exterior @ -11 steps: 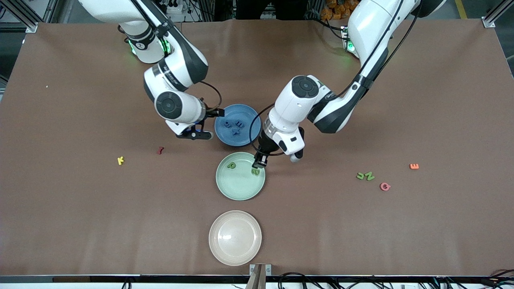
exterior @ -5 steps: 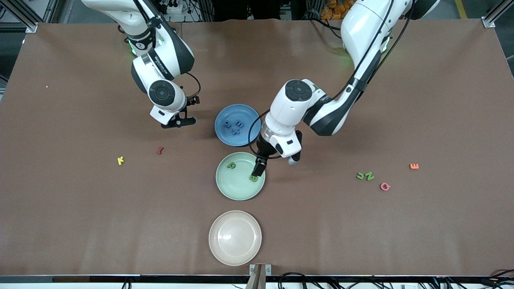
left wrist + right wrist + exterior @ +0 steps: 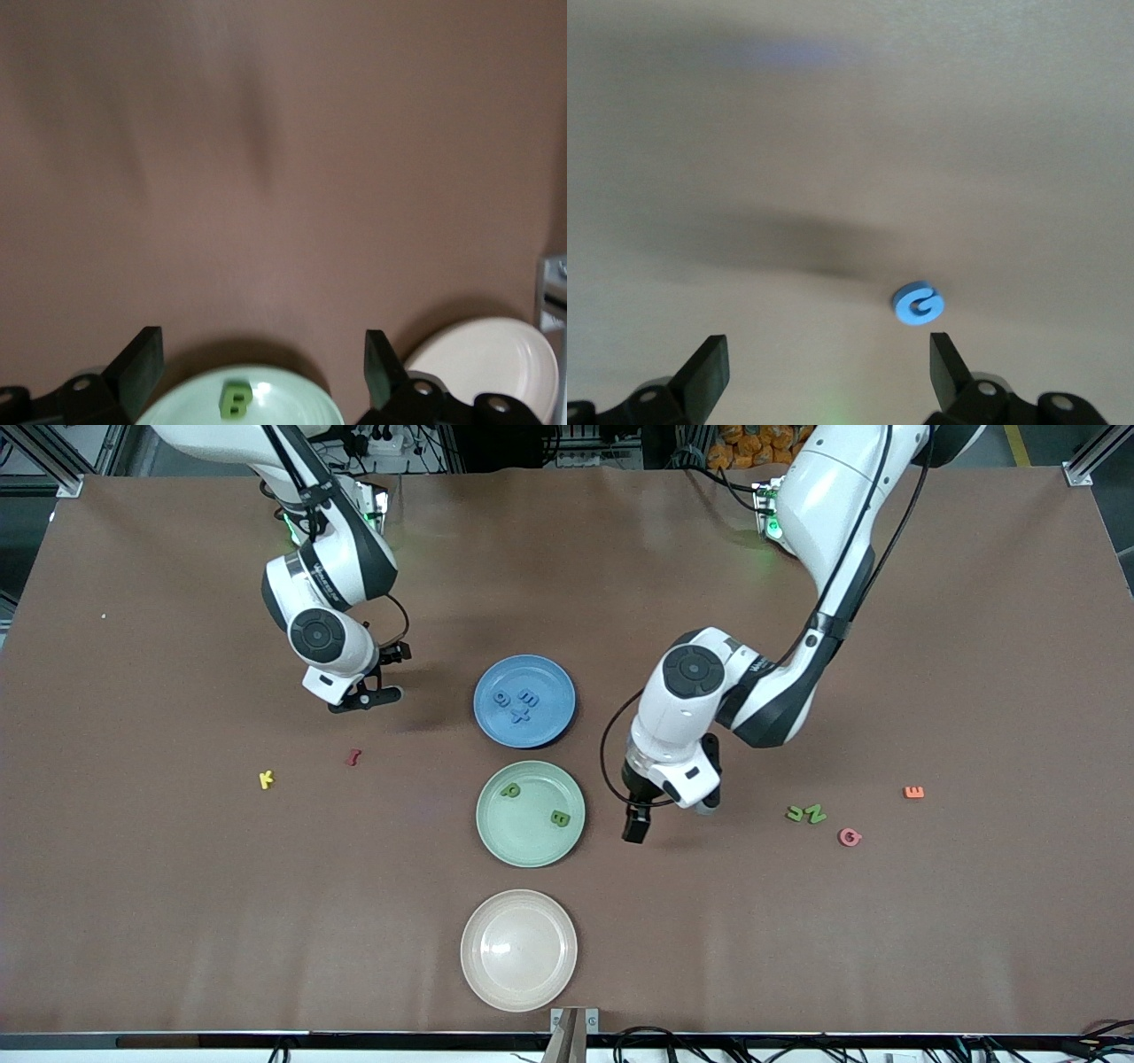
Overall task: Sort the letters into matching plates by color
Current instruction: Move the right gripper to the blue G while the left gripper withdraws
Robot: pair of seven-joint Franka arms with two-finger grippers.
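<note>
You have a big brown worktop [image 3: 797,957] with 2 white arms reaching over it. Down its middle lie 3 round plates in a row. The blue plate [image 3: 549,677] is farthest from the front camera, the green plate [image 3: 524,840] comes next, and the cream plate [image 3: 518,974] sits close to the worktop's near edge. Your left gripper [image 3: 636,828] hangs over bare worktop just beside the green plate, toward the left arm's end. Its fingers [image 3: 142,359] are spread wide and hold nothing. Your right gripper [image 3: 363,695] hangs over bare worktop beside the blue plate, toward the right arm's end. It is spread wide too and holds nothing. 3 blue letters [image 3: 518,704] lie in the blue plate. 2 green letters lie in the green plate: a round one [image 3: 510,789] and a green B [image 3: 560,817], which lies near the rim. The right wrist view shows a blue G [image 3: 918,305] flat on the worktop. Toward the left arm's end lie 2 loose green letters [image 3: 807,813] side by side, with a pink letter [image 3: 850,837] just beside them and an orange E [image 3: 913,792] nearer the worktop's end edge. Toward the right arm's end lie a dark red letter [image 3: 353,757] and a yellow K [image 3: 266,779].
</note>
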